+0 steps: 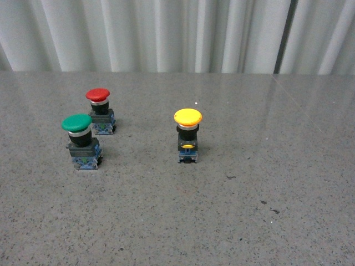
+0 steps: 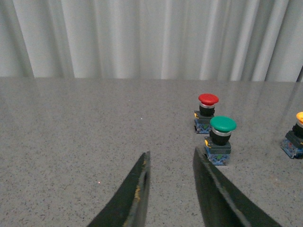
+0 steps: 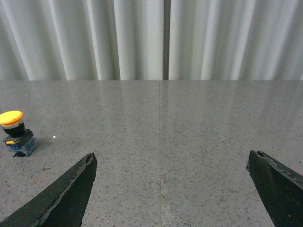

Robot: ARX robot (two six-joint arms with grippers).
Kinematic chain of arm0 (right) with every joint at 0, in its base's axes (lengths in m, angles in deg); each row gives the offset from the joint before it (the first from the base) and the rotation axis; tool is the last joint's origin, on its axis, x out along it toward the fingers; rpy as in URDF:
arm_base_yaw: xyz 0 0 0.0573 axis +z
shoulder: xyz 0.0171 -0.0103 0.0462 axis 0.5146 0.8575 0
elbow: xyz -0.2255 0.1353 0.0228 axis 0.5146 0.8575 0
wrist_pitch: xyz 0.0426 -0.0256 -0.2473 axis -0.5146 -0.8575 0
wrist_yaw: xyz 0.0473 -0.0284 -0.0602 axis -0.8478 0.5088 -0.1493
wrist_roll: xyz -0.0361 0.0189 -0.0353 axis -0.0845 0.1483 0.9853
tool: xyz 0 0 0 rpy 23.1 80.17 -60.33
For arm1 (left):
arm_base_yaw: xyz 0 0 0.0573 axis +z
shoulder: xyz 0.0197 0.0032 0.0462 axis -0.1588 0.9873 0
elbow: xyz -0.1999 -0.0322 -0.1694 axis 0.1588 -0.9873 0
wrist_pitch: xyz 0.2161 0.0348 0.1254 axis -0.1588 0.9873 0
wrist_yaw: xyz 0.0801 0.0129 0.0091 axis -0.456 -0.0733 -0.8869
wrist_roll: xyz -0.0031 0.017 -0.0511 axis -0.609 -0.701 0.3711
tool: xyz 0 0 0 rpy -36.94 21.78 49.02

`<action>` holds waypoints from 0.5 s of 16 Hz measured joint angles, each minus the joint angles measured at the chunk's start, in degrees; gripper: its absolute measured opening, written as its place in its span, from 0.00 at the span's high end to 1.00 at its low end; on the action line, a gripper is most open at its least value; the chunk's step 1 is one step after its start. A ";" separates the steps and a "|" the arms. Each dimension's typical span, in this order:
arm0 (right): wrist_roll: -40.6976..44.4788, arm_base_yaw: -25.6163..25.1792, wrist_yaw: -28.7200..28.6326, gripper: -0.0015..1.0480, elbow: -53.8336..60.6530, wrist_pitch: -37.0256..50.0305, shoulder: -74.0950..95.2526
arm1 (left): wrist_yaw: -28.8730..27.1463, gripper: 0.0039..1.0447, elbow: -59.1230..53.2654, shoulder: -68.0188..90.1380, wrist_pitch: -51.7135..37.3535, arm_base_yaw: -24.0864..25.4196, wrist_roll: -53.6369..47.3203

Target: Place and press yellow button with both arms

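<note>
The yellow button [image 1: 188, 135] stands upright near the middle of the grey table, with a round yellow cap, black body and blue-grey base. The right wrist view shows it [image 3: 14, 133] far off to one side, and the left wrist view catches only part of it. Neither arm appears in the front view. My left gripper [image 2: 171, 157] is only slightly open, its two dark fingers low over bare tabletop, short of the green button. My right gripper [image 3: 171, 158] is open wide with only bare table between its fingers.
A green-capped button [image 1: 82, 141] and a red-capped button [image 1: 100, 111] stand upright at the left, close together. In the left wrist view the green one [image 2: 220, 140] sits just beyond one fingertip. White curtains [image 1: 166, 33] hang behind the table's far edge.
</note>
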 joint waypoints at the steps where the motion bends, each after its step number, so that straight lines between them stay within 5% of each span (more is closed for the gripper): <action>1: 0.00 0.00 0.00 0.06 0.00 0.00 0.00 | 0.00 0.66 0.00 0.00 0.00 0.00 0.00; 6: 0.00 0.00 0.00 0.06 0.00 0.00 0.00 | 0.00 0.12 0.00 0.00 0.00 0.00 -0.02; 7: 0.00 0.00 0.00 0.06 0.00 0.00 0.00 | 0.00 0.04 0.00 0.00 0.00 0.00 -0.02; 8: 0.00 0.00 0.00 0.06 0.00 0.00 0.00 | 0.00 0.07 0.00 0.00 0.00 0.00 0.00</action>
